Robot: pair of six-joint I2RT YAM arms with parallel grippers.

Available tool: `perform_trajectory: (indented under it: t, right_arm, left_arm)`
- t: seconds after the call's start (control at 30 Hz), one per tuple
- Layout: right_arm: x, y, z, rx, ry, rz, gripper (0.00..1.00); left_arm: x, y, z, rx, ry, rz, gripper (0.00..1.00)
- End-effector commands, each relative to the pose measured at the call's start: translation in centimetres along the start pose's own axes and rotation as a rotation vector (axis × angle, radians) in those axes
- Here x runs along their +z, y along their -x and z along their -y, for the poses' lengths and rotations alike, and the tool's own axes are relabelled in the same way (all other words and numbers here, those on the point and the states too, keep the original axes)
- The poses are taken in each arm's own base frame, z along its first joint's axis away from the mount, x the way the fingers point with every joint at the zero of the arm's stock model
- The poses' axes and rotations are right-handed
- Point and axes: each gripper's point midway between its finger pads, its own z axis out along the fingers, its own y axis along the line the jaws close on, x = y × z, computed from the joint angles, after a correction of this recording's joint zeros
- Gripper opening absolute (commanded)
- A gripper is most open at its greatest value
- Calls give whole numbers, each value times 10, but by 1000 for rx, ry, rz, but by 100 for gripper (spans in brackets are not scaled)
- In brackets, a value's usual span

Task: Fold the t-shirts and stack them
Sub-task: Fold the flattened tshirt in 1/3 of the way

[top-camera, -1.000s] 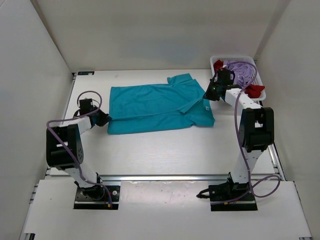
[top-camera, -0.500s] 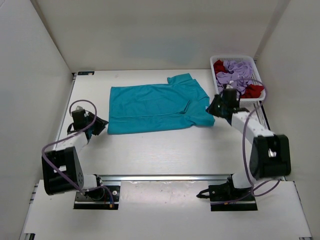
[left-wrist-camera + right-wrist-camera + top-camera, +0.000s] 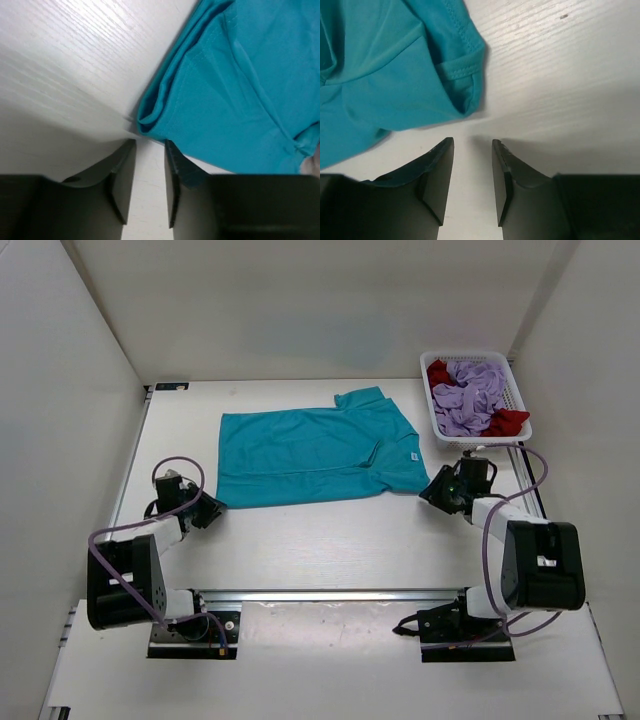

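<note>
The teal t-shirt (image 3: 310, 455) lies flat mid-table, folded along its near edge, collar end to the right. My left gripper (image 3: 208, 508) sits just off its near-left corner, open, with only bare table between the fingers. In the left wrist view the left gripper (image 3: 150, 145) stands a little short of the shirt's doubled corner (image 3: 150, 117). My right gripper (image 3: 436, 490) is open just beyond the near-right corner. In the right wrist view the right gripper (image 3: 472, 142) is apart from the teal sleeve hem (image 3: 462, 75). The lavender t-shirt (image 3: 475, 400) and the red t-shirt (image 3: 508, 421) lie bunched in the basket.
A white mesh basket (image 3: 522, 430) stands at the back right, close to the right arm. White walls close in the table at the left, back and right. A metal rail (image 3: 330, 593) runs along the near edge in front of the arm bases.
Both grippers opened and let go of the teal shirt, then drew back toward the near side. The right arm swung down away from the basket. The shirt stays flat.
</note>
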Motion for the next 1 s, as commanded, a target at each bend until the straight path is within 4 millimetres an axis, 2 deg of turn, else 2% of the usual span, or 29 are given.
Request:
perform_trajectory:
  t: [0.0,0.13,0.23,0.33,0.43,0.53,0.73,0.9,0.93,0.97]
  right_arm:
    - [10,27,-9,7,55,68,35]
    - [24,32,-8,21,51,56,35]
    - [32,41,-12,7,60,65,32]
    - [34,56,-16,3,57,100,25]
    - [39,60,-16,5,57,84,10]
    - [43,59,-12,28,32,73,0]
    - [33,34,1,49,-36,39,0]
    - [3,-3,6,64,-34,19,0]
    - [0,-10,12,75,-51,7,0]
    - [-13,-12,10,61,-37,38,0]
  left_arm:
    - [7,-4,-4,9,13,-15,39]
    - [13,0,1,5,0,-16,24]
    - [19,3,3,6,11,-11,20]
    - [21,6,9,16,7,-8,11]
    - [27,8,6,23,45,-12,0]
    - [29,14,8,27,54,-9,0]
    - [23,22,-6,-16,68,1,0]
    - [1,15,-28,-12,127,-12,0]
    - [-5,17,-25,-3,106,-2,0]
    - [-10,7,-41,-14,133,-18,0]
